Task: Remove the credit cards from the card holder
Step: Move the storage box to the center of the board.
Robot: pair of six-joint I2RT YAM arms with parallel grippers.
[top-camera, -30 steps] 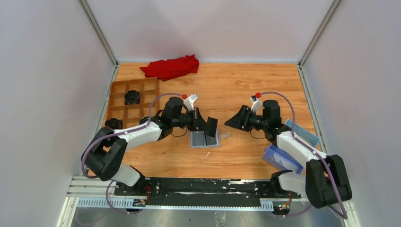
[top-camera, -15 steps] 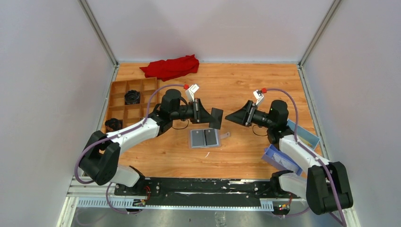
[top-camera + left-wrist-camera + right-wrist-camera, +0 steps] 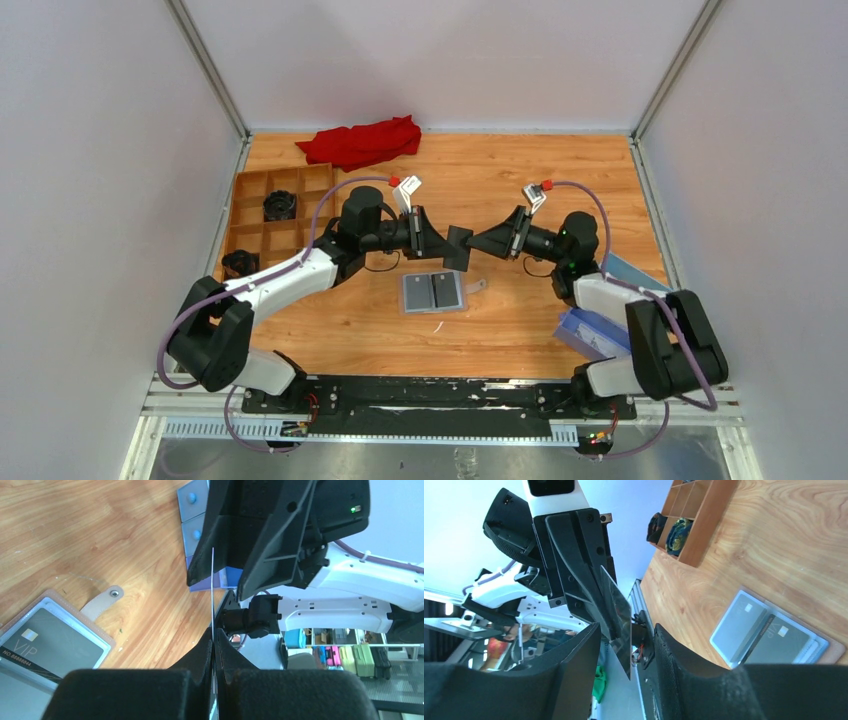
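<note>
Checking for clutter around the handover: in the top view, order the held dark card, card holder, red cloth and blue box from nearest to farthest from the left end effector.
1. dark card, in the left end effector's grip.
2. card holder, just on its near side.
3. red cloth, far edge, left.
4. blue box, near right.

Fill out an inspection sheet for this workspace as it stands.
Surface: wooden table, one small white scrap near the card holder.
Job's things: card holder lies open and flat, a pale card and a dark VIP card in it; a third card, dark, is held in the air.
Clutter: red cloth at the far edge; compartment tray on the left; blue box on the right.
Grippers: left gripper shut on the third card; right gripper open, fingers straddling it.
Cables: purple cable looped over each arm.
Surroundings: pale walls on three sides.
</note>
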